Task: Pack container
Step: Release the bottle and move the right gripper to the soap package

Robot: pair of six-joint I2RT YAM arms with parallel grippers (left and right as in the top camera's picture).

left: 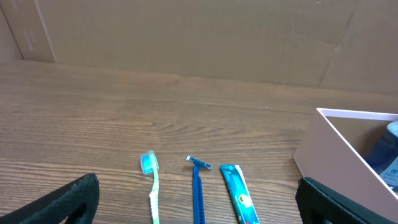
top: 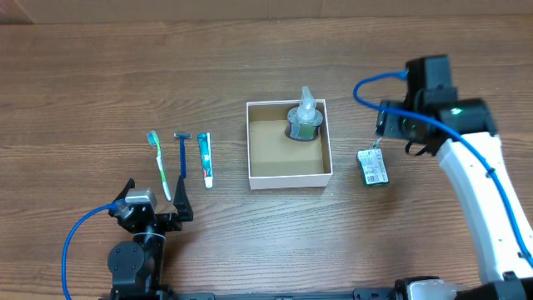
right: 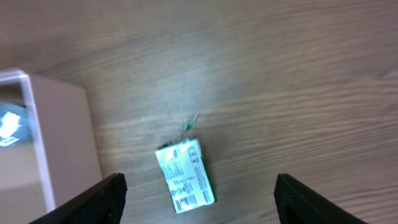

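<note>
The container [top: 326, 148] is a shallow white-walled box with a brown inside at the table's middle. A clear bottle [top: 305, 117] lies in its far right corner. A green toothbrush [top: 160, 162], a blue razor [top: 182, 154] and a teal toothpaste tube [top: 205, 158] lie side by side left of it, also in the left wrist view: toothbrush [left: 151, 180], razor [left: 198, 186], tube [left: 238, 193]. A green-and-white packet [top: 373, 166] lies right of the box. My right gripper [right: 199, 199] is open above the packet [right: 185, 176]. My left gripper [left: 198, 205] is open near the front edge, short of the three items.
The box's white wall shows at the right of the left wrist view [left: 339, 155] and at the left of the right wrist view [right: 62, 137]. A cardboard wall [left: 186, 37] stands behind the table.
</note>
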